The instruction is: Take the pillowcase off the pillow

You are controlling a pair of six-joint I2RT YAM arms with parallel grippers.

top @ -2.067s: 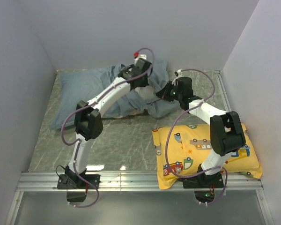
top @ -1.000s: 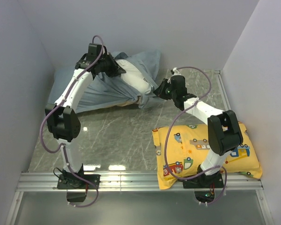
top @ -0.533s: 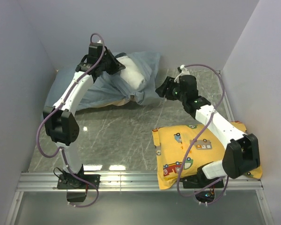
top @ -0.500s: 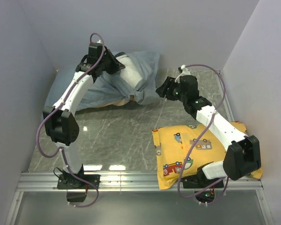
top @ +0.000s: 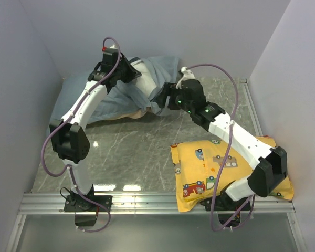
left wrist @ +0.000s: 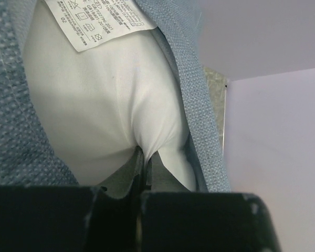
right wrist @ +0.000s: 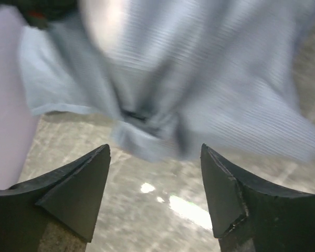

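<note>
The blue-grey pillowcase lies bunched along the back of the table, partly lifted at its right end. My left gripper is raised over it. In the left wrist view that gripper is shut on a pinch of the white pillow, with the pillowcase peeled back around it and a care label showing. My right gripper hovers at the pillowcase's lower right edge. Its jaws stand open and empty, with the blurred pillowcase just beyond the fingertips.
A yellow pillow with a cartoon-vehicle print lies at the front right, under the right arm. The marble tabletop is walled at the back and on both sides. A metal rail runs along the near edge.
My right gripper has opened, let go of the pillowcase and swung left toward its edge. The left gripper has stayed raised, shut on the pillow.
</note>
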